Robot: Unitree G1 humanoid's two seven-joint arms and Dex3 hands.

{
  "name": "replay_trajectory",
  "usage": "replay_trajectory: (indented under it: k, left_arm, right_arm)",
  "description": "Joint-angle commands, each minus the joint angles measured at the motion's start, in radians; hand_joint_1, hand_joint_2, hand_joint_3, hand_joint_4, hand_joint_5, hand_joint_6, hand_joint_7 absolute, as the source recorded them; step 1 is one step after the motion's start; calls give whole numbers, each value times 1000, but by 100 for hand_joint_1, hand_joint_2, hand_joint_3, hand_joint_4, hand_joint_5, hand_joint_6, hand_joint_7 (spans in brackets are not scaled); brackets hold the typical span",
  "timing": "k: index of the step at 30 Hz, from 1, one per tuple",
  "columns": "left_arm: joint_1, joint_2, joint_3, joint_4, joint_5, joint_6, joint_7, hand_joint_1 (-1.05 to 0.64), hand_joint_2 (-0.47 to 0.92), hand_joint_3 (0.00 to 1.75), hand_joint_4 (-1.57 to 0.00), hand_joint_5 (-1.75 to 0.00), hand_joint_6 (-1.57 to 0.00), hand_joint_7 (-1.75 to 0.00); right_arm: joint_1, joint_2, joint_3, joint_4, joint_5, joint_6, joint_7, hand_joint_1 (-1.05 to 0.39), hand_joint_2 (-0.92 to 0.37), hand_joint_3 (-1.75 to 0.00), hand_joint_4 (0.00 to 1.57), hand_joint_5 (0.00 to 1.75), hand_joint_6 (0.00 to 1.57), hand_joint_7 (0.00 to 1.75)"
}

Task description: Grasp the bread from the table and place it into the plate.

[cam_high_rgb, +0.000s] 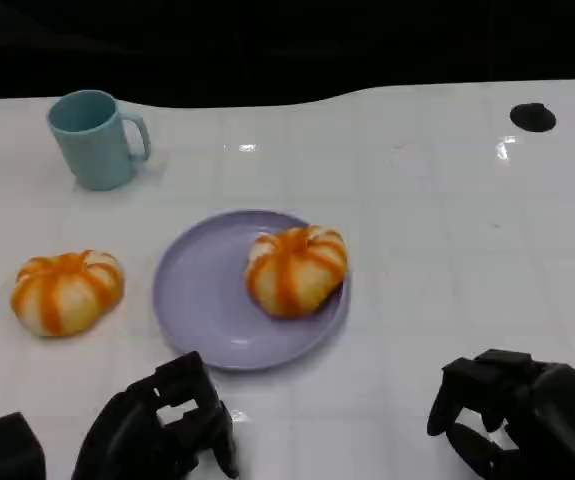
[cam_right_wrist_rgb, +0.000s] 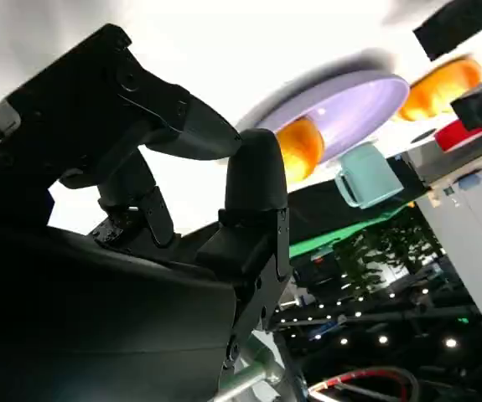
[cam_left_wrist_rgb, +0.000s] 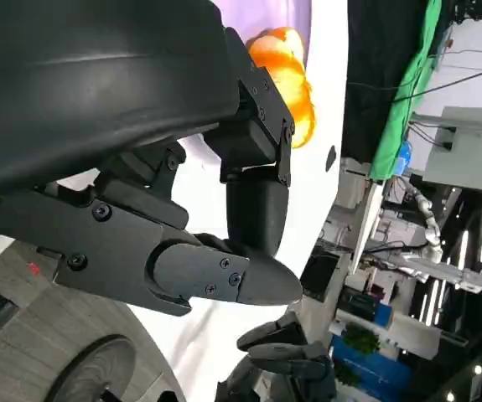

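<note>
- Already one bread (cam_high_rgb: 297, 270) sits on the plate (cam_high_rgb: 202, 300), at its right side.
- Second bread (cam_high_rgb: 67, 291) lies on the table (cam_high_rgb: 437, 230), left of the plate.
- Left hand (cam_high_rgb: 157, 425) and right hand (cam_high_rgb: 517, 410) hover near the plate's front edge, fingers curled, holding nothing.

- The table (cam_high_rgb: 447, 200) is white and glossy, and small bright spots of light reflect on it.
- A small round black spot (cam_high_rgb: 533, 117) lies on the table near its far right edge.
- Behind the table, the head view is all dark.
- In the left wrist view, a green cloth (cam_left_wrist_rgb: 408, 92) hangs beside a black curtain, with cables and grey equipment near it.
- A wood-pattern floor (cam_left_wrist_rgb: 23, 335) shows under the table edge.
- In the right wrist view, small ceiling lights (cam_right_wrist_rgb: 366, 335) shine in a dark room, and a white cabinet (cam_right_wrist_rgb: 475, 234) stands at one side.
</note>
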Motion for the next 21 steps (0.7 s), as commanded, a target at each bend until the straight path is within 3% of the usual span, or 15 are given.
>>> replay_trajectory:
  k: [1, 9, 16, 21]
  left_arm:
    - [9, 15, 4, -14, 3, -10, 11, -66, 92, 19, -80, -175, -71, -154]
    - [4, 19, 7, -9, -5, 1, 6, -63, 92, 21, -80, -175, -71, -154]
    - [0, 20, 11, -1, -14, 2, -6, -63, 92, 20, -80, -175, -71, -153]
    - [3, 21, 9, -4, -11, 3, -3, -64, 92, 19, -80, -175, -72, -154]
  right_arm:
    - [-17, -3, -12, 53, -11, -29, -38, -14, -42, -127, 82, 175, 74, 146]
    - [-50, 18, -11, 127, 1, -63, -60, -15, -37, -130, 83, 175, 78, 144]
    - [-64, 38, -21, 177, 86, -115, -19, -17, -31, -140, 82, 175, 80, 141]
    - [-64, 39, -24, 184, 87, -133, -9, -17, -31, -142, 82, 175, 80, 141]
